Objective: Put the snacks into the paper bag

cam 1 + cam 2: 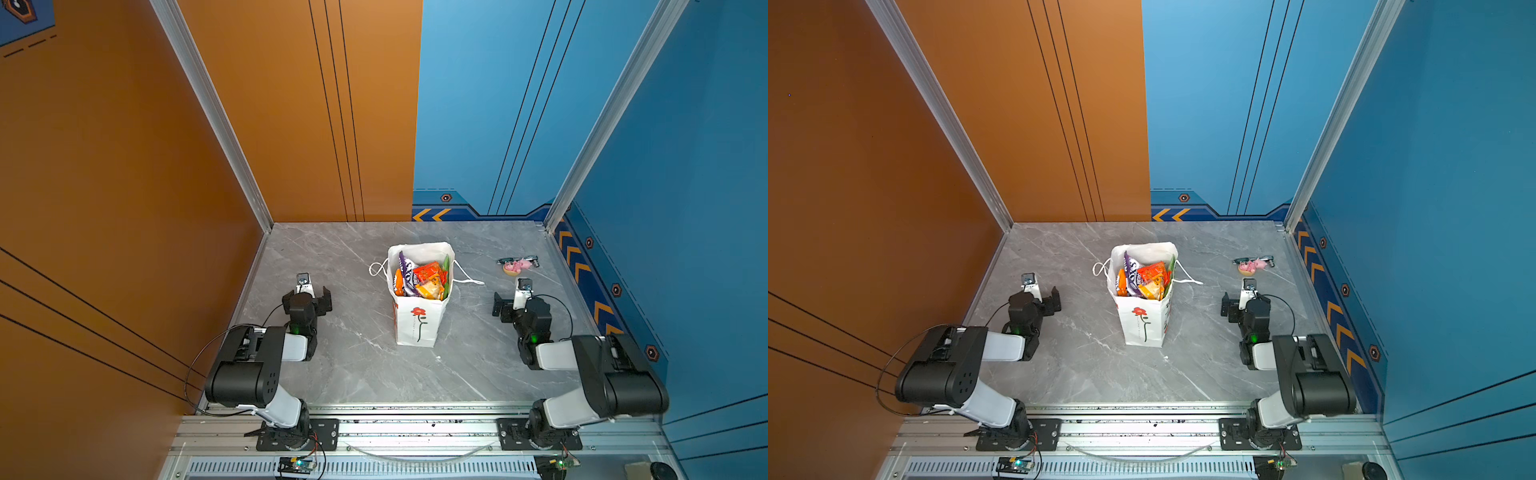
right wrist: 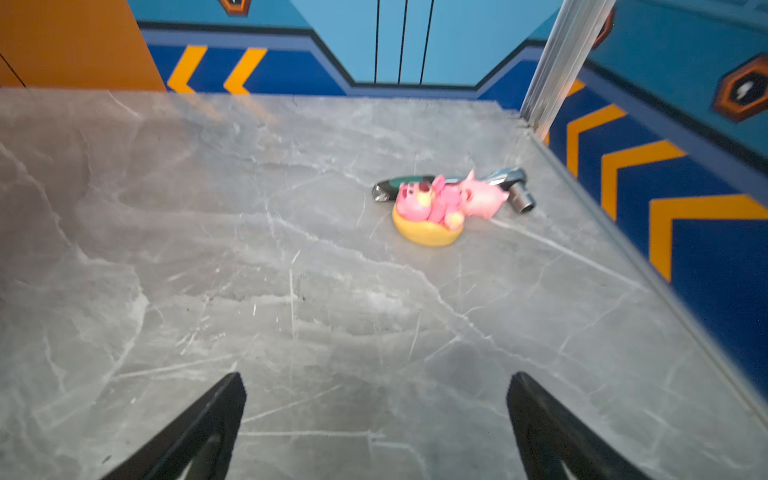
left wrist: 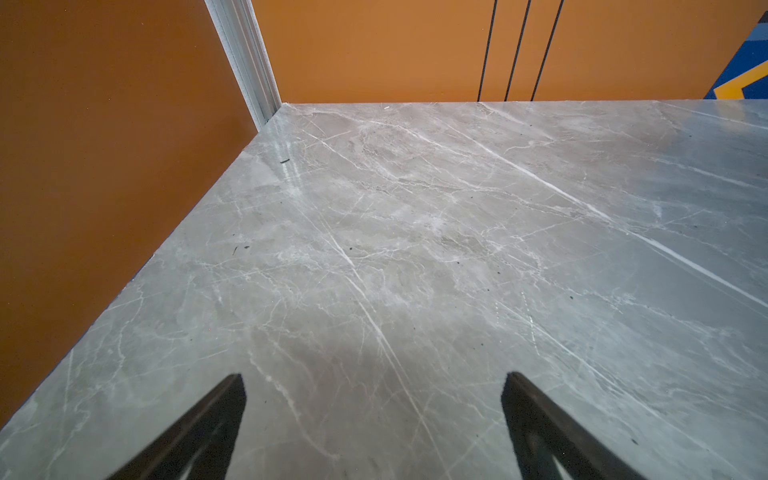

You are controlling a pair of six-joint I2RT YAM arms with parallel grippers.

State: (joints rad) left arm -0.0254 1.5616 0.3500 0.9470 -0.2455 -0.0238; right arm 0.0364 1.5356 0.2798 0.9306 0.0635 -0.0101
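The white paper bag point(image 1: 419, 322) point(image 1: 1144, 328), printed with a red flower, stands upright mid-table in both top views. Its open mouth is filled with the snacks point(image 1: 423, 279) point(image 1: 1144, 279): purple, orange, red, yellow and green packets. My left gripper point(image 1: 307, 295) point(image 1: 1040, 297) hovers low to the bag's left, open and empty; in the left wrist view the gripper point(image 3: 374, 376) has only bare marble between its fingers. My right gripper point(image 1: 514, 302) point(image 1: 1241, 304) point(image 2: 376, 374) sits to the bag's right, also open and empty.
A small pink toy figurine point(image 1: 516, 266) point(image 1: 1252, 266) point(image 2: 440, 203) on a yellow base lies at the far right beside a dark-handled metal tool point(image 2: 513, 185). Orange wall point(image 1: 124, 187) on the left, blue wall point(image 1: 685, 208) on the right. The bag's cord handles point(image 1: 469, 279) hang outward.
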